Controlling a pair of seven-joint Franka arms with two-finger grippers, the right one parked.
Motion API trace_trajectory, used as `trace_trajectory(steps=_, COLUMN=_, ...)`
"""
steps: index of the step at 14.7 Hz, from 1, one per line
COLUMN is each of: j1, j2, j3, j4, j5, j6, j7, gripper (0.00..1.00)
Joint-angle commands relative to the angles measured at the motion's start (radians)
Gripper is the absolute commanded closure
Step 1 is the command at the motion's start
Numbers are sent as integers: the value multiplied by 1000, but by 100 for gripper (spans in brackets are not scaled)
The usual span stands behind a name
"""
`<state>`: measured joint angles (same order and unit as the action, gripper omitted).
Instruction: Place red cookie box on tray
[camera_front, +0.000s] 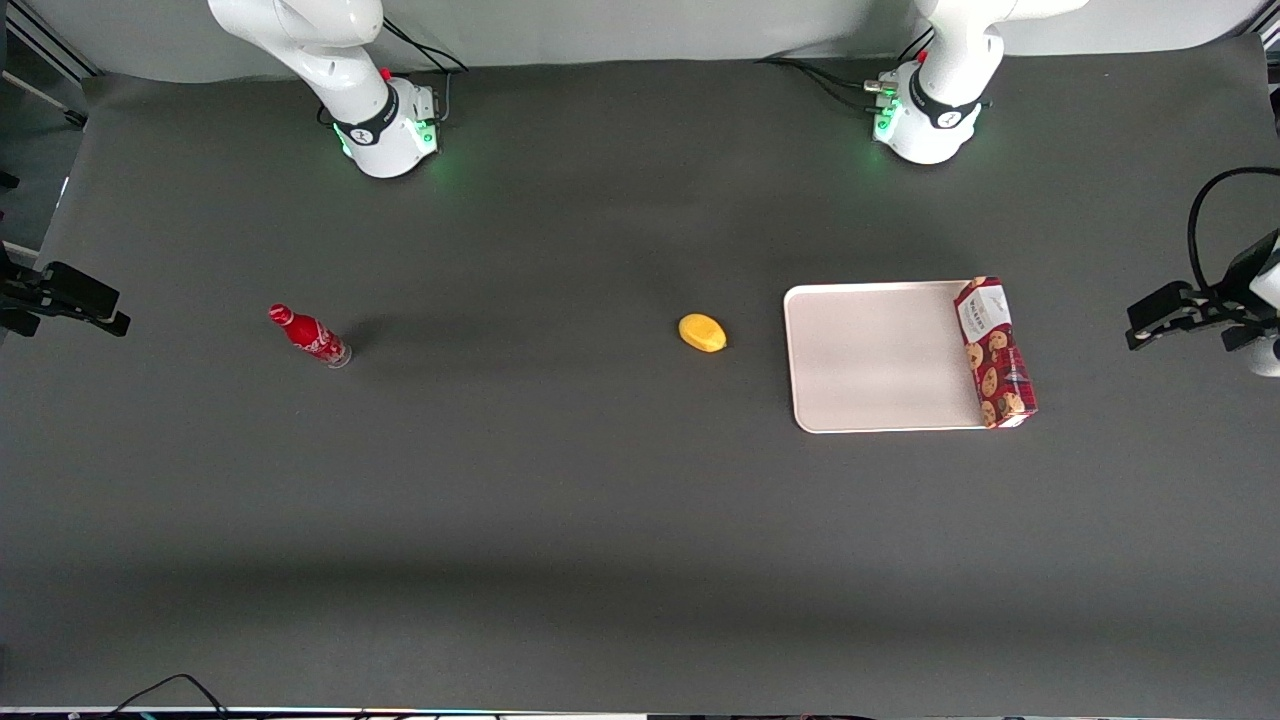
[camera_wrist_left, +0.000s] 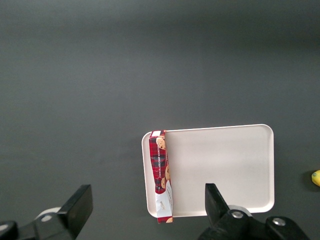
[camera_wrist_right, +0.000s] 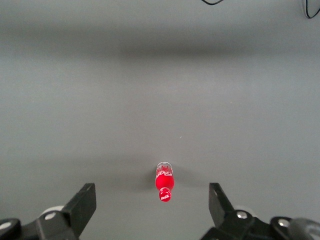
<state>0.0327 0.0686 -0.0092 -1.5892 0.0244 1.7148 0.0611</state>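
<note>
— What lies below the pincer (camera_wrist_left: 145, 212)?
— One tray (camera_wrist_left: 225, 165), with one red cookie box (camera_wrist_left: 161, 172) along its short edge nearest the pincer, which hangs spread wide, empty.
— Anything smaller?
— One red bottle (camera_front: 308, 335), one yellow lump (camera_front: 702, 333), farther off.

White rounded arm with a black band, green base lights and black cables; its hand (camera_wrist_left: 145, 212) has black fingers (camera_wrist_left: 80, 202) with silver screws.

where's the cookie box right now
The red cookie box lies along the short edge of the tray toward the working arm's end of the table, on its rim. The open gripper hangs high above, empty.
</note>
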Motion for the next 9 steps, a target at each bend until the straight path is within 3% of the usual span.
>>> trace_trajectory(steps=1, j1=-7, j2=20, j3=-18, j4=92, j5=19, j6=-76, j7=-17, gripper=0)
trace_trajectory(steps=9, j1=6, j2=-30, j3=-43, j4=74, j5=19, j6=-144, j7=-9, gripper=0)
